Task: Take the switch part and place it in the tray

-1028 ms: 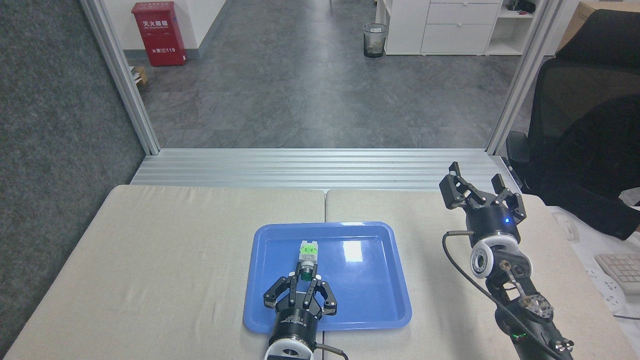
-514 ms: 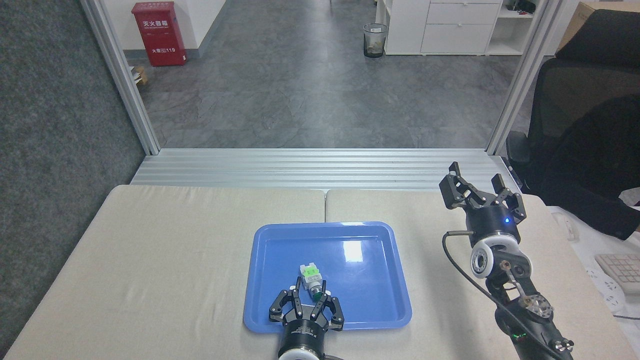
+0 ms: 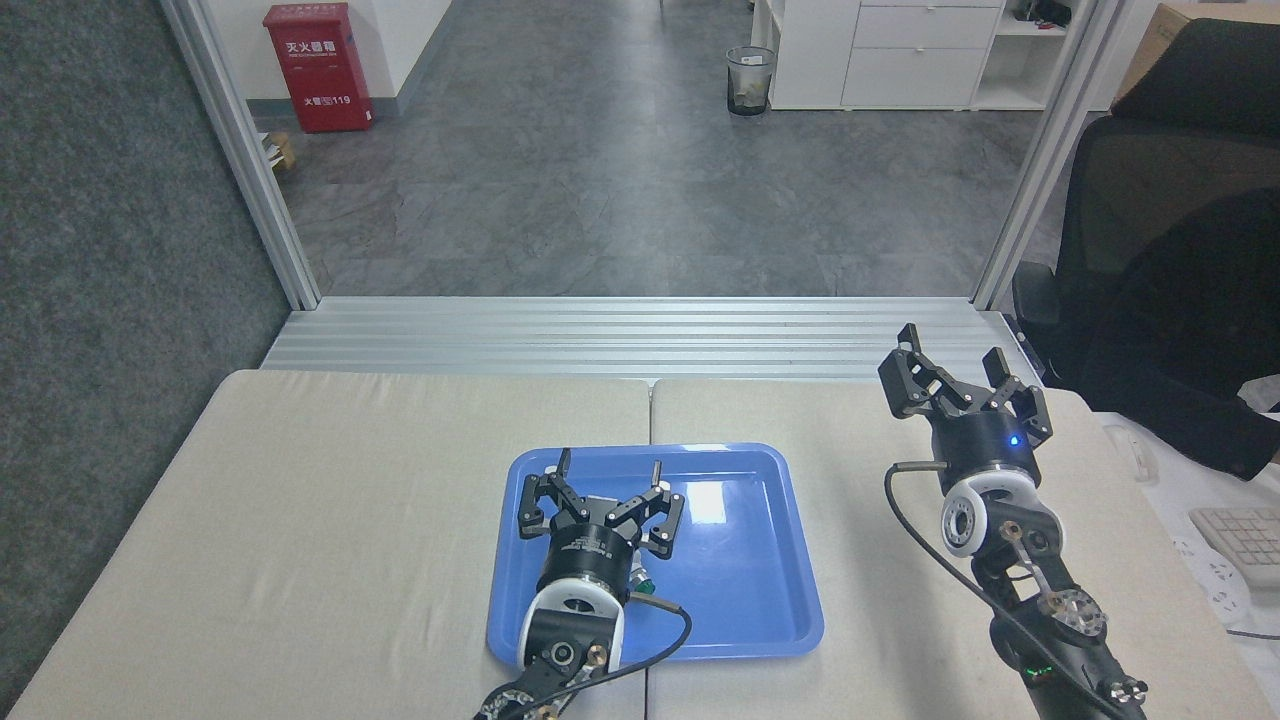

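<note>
The blue tray [image 3: 760, 560] lies on the beige table in the head view. My left gripper [image 3: 608, 466] hovers above the tray's left half, open wide, with nothing between its fingers. The switch part [image 3: 641, 581] lies inside the tray under that gripper's wrist. Only a sliver of its dark green cap and silver collar shows; the rest is hidden by the arm. My right gripper [image 3: 950, 352] stands open above the table to the right of the tray, holding nothing.
A black cable [image 3: 900, 520] loops off my right arm. At the table's right edge are a black office chair [image 3: 1160, 300] and a keyboard [image 3: 1245, 540]. An aluminium rail [image 3: 640, 335] borders the far edge.
My left gripper, shut on the switch part a second ago, first drew back toward me with it. It has now opened, risen and moved forward, leaving the part in the tray. The right arm stayed still.
</note>
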You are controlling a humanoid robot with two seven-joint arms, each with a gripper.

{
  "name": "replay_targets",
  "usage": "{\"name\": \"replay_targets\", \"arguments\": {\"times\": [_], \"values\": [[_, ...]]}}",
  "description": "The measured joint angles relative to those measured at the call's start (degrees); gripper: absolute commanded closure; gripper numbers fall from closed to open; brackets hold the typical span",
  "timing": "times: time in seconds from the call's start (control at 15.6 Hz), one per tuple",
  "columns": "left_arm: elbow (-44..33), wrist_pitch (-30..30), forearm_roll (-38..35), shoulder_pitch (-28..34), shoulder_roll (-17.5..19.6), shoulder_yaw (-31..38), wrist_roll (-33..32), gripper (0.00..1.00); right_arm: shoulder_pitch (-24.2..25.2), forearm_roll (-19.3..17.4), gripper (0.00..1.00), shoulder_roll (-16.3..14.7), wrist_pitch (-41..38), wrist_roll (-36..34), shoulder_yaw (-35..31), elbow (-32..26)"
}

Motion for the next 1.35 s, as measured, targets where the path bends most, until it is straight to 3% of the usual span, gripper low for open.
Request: {"name": "replay_targets", "arguments": {"times": [0.32, 0.45, 0.71, 1.35], "values": [[3.76, -20.82, 6.55, -6.24, 6.26, 10.75, 2.21, 0.00, 0.00, 0.00, 0.00, 0.00, 0.00, 0.00, 0.00, 0.00], [6.10, -26.48, 9.04, -7.14, 8.81, 15.46, 3.20, 0.00, 0.00, 0.00, 0.00, 0.00, 0.00, 0.00, 0.00, 0.00], [10.51, -28.97, 11.82, -7.94, 13.38, 22.64, 8.57, 0.00, 0.00, 0.00, 0.00, 0.00, 0.00, 0.00, 0.01, 0.00], [13.59, -33.68, 17.02, -4.58, 19.09, 33.73, 8.46, 0.00, 0.00, 0.00, 0.00, 0.00, 0.00, 0.00, 0.01, 0.00]]}}
